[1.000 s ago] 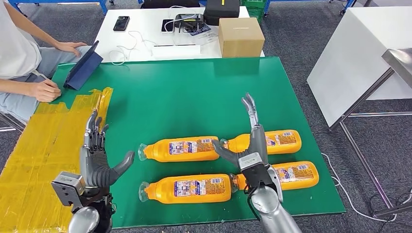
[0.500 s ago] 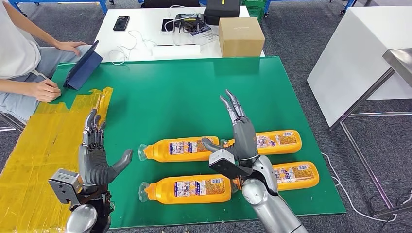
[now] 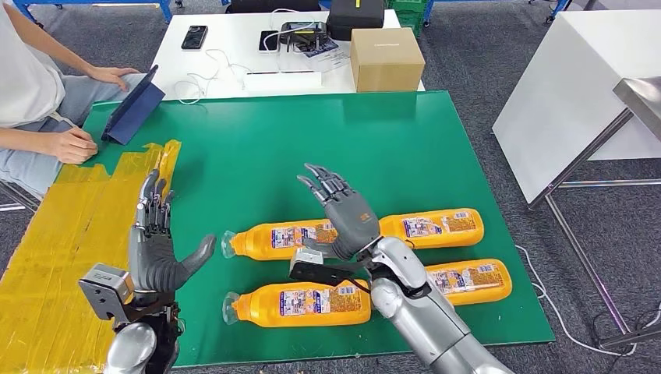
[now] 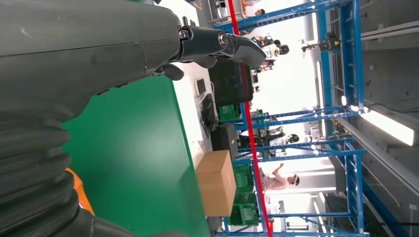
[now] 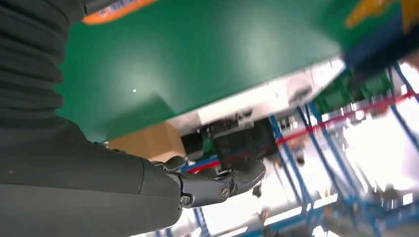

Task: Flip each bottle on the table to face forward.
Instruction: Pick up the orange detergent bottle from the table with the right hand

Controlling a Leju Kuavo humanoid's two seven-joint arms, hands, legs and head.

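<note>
Several orange bottles lie on their sides on the green table (image 3: 273, 148), labels up, caps to the left. The far left bottle (image 3: 282, 238) and the near left bottle (image 3: 300, 303) lie in front of me; the far right bottle (image 3: 433, 227) and the near right bottle (image 3: 471, 279) lie beyond my right arm. My right hand (image 3: 343, 214) hovers open over the gap between the two far bottles, fingers spread and pointing left and away. My left hand (image 3: 156, 245) stands open and upright at the table's left side, holding nothing. The right wrist view catches an orange bottle's edge (image 5: 118, 11).
Yellow tape (image 3: 70, 234) covers the table's left part. A person sits at the far left with a hand (image 3: 72, 146) by a dark tablet (image 3: 134, 111). A cardboard box (image 3: 385, 58) and a phone (image 3: 194, 37) sit on the white table behind. A white table (image 3: 569, 86) stands right.
My right hand has swung left from over the right-hand bottles to above the far pair's gap, its fingers tipping leftward. The left hand and the bottles have stayed put.
</note>
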